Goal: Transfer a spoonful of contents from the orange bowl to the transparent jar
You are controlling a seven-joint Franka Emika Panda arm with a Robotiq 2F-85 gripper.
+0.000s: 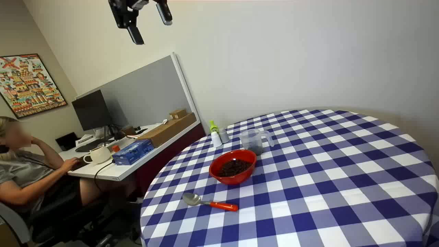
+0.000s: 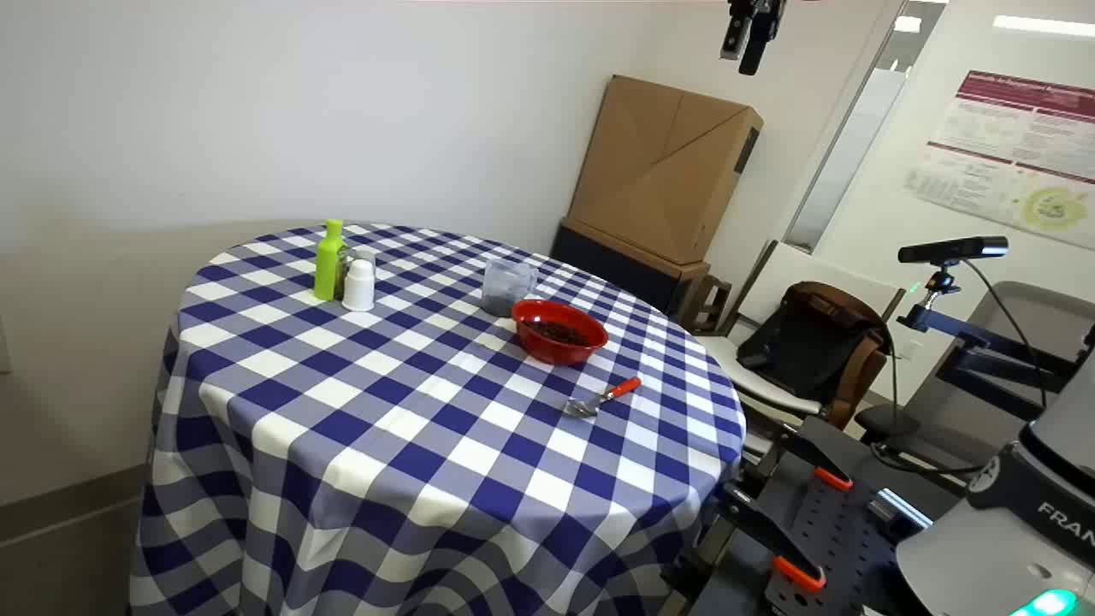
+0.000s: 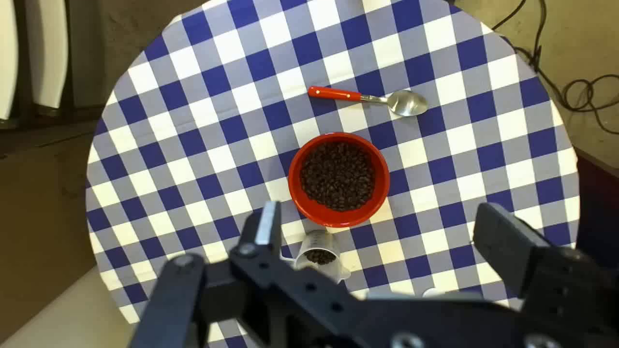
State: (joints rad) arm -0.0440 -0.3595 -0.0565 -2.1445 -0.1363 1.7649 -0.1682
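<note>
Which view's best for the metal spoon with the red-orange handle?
Wrist view: it shows the spoon whole, largest, from above, nothing covering it. Both exterior views also show it whole, but smaller and slantwise.

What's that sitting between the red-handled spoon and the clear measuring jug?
The wrist view shows a red bowl of dark beans between the red-handled spoon and the clear measuring jug.

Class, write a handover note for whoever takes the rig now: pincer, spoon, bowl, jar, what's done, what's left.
Pincer: open, holding nothing, raised high.
Spoon: lying on the checked tablecloth, near the red bowl of dark beans.
Transparent jar: upright beside the bowl, some beans inside.
Done: cannot tell whether any beans were spooned over.
Left: if none, likely grasp the spoon, scoop, and tip into the jar.
</note>
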